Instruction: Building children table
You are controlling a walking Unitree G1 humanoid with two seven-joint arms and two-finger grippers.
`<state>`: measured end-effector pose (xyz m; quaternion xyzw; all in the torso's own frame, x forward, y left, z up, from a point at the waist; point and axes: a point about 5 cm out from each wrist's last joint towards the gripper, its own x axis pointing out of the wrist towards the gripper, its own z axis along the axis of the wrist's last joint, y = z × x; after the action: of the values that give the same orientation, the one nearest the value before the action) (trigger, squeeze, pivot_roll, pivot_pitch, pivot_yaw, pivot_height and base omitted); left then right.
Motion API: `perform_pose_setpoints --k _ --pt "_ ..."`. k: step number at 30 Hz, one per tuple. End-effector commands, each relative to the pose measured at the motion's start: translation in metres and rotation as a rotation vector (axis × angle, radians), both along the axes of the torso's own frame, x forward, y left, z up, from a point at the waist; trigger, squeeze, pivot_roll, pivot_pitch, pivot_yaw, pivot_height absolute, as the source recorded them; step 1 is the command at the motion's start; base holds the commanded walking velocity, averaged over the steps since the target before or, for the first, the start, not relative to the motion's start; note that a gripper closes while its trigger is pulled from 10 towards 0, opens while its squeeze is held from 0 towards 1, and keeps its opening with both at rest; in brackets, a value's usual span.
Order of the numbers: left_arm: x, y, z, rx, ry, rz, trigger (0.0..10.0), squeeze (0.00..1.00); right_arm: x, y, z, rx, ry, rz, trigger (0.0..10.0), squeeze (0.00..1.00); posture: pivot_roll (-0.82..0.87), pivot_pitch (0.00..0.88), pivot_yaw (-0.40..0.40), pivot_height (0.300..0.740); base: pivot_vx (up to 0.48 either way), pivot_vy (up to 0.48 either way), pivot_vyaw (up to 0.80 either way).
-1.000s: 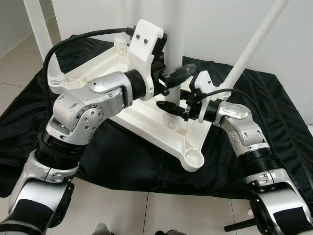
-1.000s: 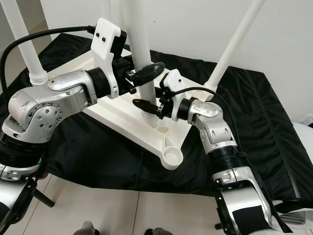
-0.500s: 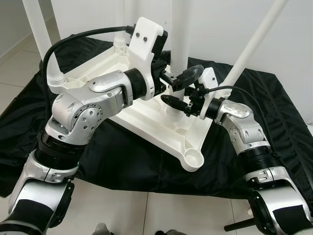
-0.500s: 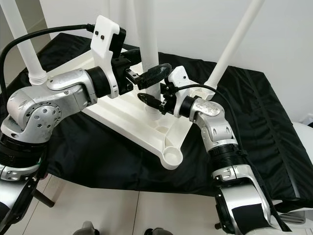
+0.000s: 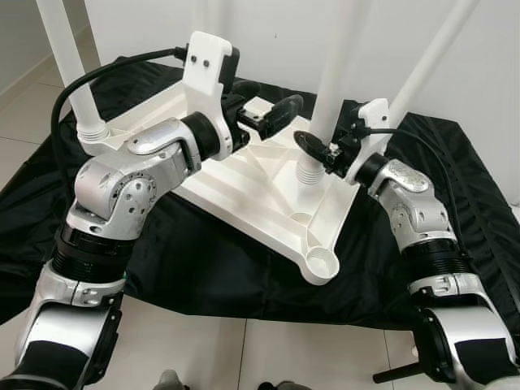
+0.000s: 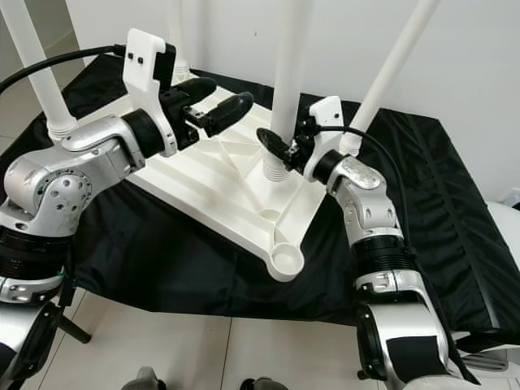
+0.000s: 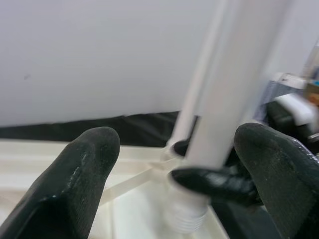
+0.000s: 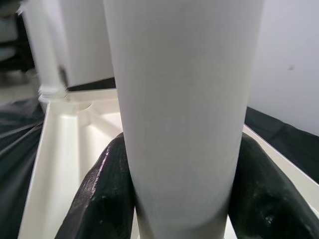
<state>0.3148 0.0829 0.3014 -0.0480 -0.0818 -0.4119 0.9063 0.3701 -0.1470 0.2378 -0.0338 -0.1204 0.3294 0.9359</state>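
The right claw (image 6: 280,149) is clenched round the white leg (image 6: 288,77) to carry it over the upturned tabletop (image 6: 219,183), while the left claw (image 6: 213,104) hangs released just beside it.

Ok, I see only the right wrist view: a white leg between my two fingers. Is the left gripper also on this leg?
Observer: No. The left gripper is open, beside the leg, not touching it.
Operator: Where is the leg's lower end?
Observer: Its threaded end is at the upturned tabletop, near its right edge; it is not seated.
Operator: Any free socket?
Observer: Yes, the near corner socket is empty.
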Motion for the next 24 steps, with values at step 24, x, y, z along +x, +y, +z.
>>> perform_pose_setpoints --k 24 --pt "-0.002 0.004 -0.07 0.268 -0.098 0.233 10.0 0.0 -0.023 -0.011 -0.012 0.173 -0.06 -0.128 10.0 0.0 0.02 0.077 -0.09 0.74 0.0 0.0 0.0"
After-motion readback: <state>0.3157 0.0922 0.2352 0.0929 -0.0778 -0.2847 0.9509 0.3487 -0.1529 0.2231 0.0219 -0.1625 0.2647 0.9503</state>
